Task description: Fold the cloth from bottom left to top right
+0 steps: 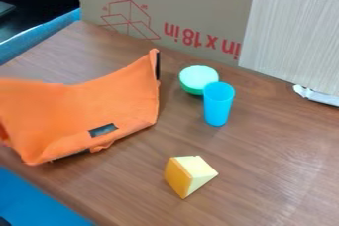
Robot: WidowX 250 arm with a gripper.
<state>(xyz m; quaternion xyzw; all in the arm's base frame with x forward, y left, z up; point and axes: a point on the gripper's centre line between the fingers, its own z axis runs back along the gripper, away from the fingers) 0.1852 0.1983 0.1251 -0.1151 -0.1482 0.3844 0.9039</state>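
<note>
Probably we should pinch the soft, light cloth (86, 106) by its near-left corner (31, 156); the gripper's opening we cannot tell.

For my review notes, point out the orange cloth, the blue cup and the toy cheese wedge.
Orange cloth (73, 111): camera view, middle of its upper surface.
Blue cup (218, 106): camera view, middle of its side wall.
Cheese wedge (177, 177): camera view, its darker, orange-yellow left side.
</note>
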